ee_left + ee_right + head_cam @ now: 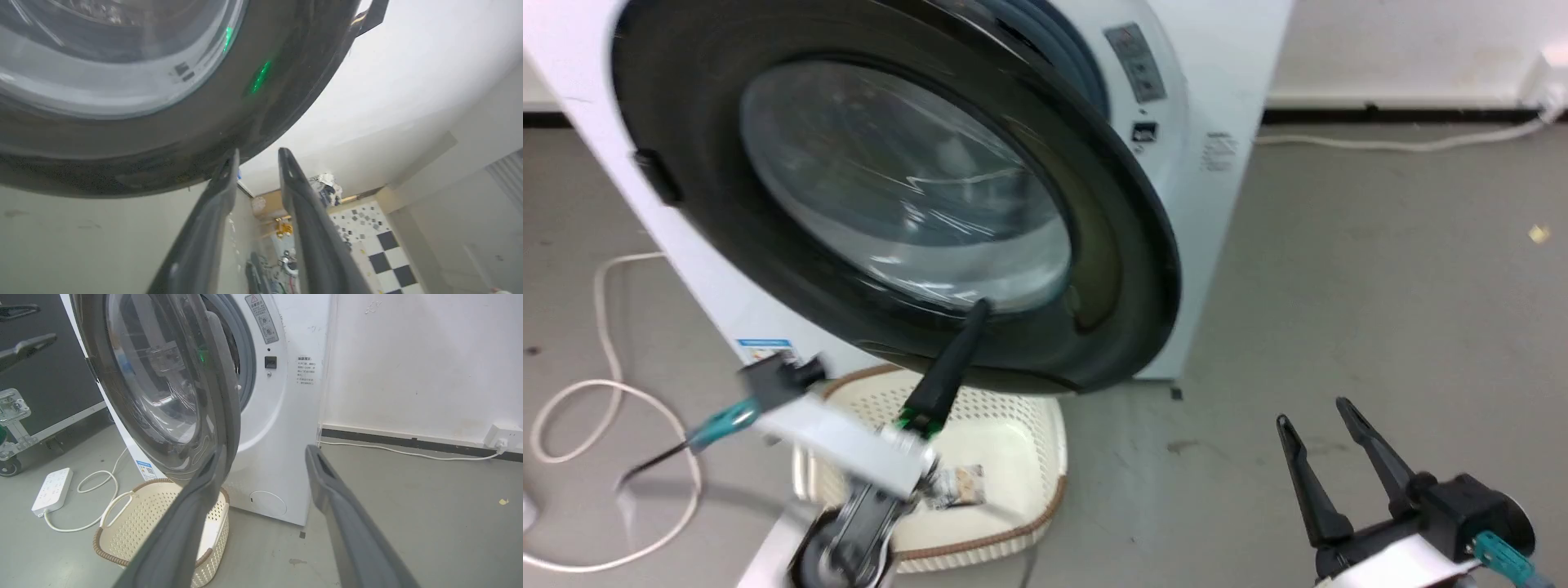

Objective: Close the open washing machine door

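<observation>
Dark long fingers of the left gripper [260, 154] stand slightly parted with nothing between them. Their tips are at the lower edge of the large round black-rimmed washing machine door with its bulging clear glass window [907, 188], perhaps touching it, though the blur leaves that unsure. That door stands angled partway toward the front of the white front-loading washing machine [282, 428], with a gap and the grey rubber ring [250, 367] showing behind it. I judge the closing well begun, with the final push and latch left to do, while the right gripper [1313, 412] hangs spread wide and empty, well clear of the machine.
</observation>
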You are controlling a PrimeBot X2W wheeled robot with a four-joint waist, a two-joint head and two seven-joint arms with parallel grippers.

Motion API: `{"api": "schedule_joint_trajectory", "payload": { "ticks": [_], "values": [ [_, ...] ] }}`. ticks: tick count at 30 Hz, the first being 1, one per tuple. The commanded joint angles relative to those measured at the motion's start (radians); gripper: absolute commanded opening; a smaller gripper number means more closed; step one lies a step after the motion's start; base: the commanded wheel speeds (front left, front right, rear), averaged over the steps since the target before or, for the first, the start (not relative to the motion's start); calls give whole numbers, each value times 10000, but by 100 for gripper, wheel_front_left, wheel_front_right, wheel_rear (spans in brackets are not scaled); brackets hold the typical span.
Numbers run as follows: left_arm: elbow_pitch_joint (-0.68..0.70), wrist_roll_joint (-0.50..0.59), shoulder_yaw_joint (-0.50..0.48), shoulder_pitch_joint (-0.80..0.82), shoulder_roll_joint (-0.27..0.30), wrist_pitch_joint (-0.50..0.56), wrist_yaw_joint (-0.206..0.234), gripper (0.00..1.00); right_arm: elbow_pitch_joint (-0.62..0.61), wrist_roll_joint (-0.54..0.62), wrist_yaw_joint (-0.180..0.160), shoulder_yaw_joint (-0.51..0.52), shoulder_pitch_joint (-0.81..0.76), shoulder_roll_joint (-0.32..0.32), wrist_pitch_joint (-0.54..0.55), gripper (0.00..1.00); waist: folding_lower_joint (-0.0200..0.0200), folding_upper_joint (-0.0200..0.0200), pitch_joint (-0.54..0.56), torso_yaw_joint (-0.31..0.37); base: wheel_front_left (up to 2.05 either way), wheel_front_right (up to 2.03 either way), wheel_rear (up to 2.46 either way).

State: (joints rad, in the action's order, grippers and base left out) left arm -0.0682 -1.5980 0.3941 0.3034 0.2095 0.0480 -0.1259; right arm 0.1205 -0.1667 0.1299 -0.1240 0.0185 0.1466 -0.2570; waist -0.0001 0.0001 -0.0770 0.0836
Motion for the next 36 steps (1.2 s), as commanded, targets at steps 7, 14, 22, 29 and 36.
{"api": "schedule_joint_trajectory", "payload": {
  "ticks": [7, 14, 22, 29, 36],
  "values": [
    [149, 5245, 252, -1735, 1880, -2940, 46, 100, -597, 146, 8, 106, -691, -63, 69, 100, 1, -1, 890, -1092, 0, 0, 0],
    [536, 10803, -1206, -2844, 1265, -3093, 1692, 100, -841, 223, 8, 142, -962, -184, 132, 100, 1, -1, 1008, -1530, 0, 0, 0],
    [680, 13781, -1340, -3784, 638, -3096, 2330, 100, -710, 455, 8, 214, -1183, -351, 163, 100, 1, -1, 997, -1870, 0, 0, 0],
    [735, 14735, -1344, -3548, 379, -3097, 2234, 100, -857, 642, 8, 45, -970, -393, 255, 0, 1, -1, 395, -2250, 0, 0, 0],
    [614, 14870, -1509, -3214, -49, -3097, 2092, 100, -1039, 271, 8, -1185, 655, 677, 910, 0, 1, -1, -566, -2665, 0, 0, 0]
  ]
}}
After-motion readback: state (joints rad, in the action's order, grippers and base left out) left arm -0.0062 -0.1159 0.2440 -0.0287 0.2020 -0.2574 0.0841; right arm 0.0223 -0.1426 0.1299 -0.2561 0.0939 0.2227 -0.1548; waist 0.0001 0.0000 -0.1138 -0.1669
